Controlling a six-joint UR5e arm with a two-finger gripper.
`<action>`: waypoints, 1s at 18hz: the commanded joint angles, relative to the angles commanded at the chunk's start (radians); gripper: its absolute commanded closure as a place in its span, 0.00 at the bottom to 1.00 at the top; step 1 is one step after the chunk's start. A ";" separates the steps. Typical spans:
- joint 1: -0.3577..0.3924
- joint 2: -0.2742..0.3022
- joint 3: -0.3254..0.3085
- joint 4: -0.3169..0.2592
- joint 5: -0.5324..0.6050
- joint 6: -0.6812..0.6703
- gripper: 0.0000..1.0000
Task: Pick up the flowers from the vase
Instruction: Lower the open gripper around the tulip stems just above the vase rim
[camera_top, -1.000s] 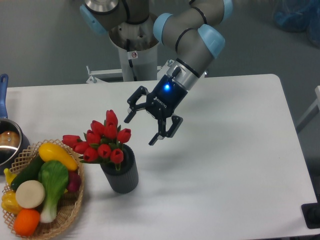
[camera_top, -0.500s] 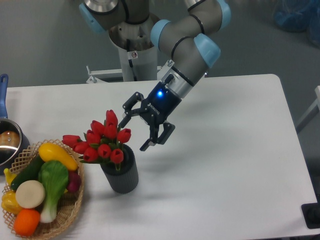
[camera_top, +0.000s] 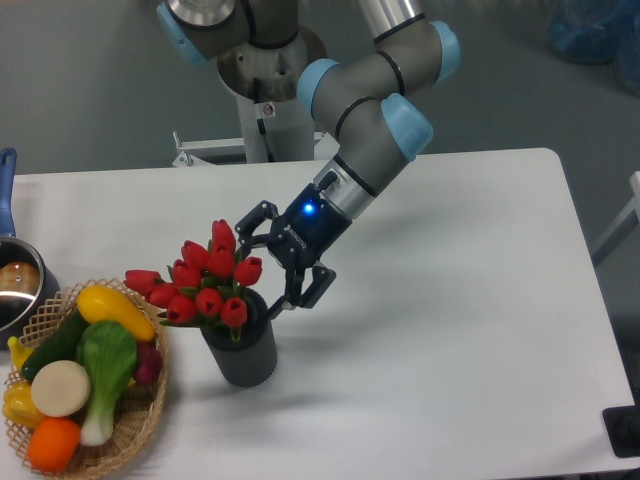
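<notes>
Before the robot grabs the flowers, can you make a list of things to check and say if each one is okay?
1. Gripper open: ok, its fingers are spread wide.
2. Gripper close to the flowers: ok, it sits right beside the buds on their right.
3. Fingers around the bunch: not ok, the flowers are not between them yet.
4. Flowers sitting in the vase: ok, nothing lifted.
5. Vase upright: ok, standing on the table.
6. Basket out of the way: ok, it is left of the vase, away from the gripper.
</notes>
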 joint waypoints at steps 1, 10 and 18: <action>-0.002 -0.002 -0.002 0.000 0.000 -0.003 0.00; -0.018 -0.022 0.018 -0.002 -0.003 -0.011 0.00; -0.041 -0.051 0.044 -0.002 -0.003 -0.009 0.00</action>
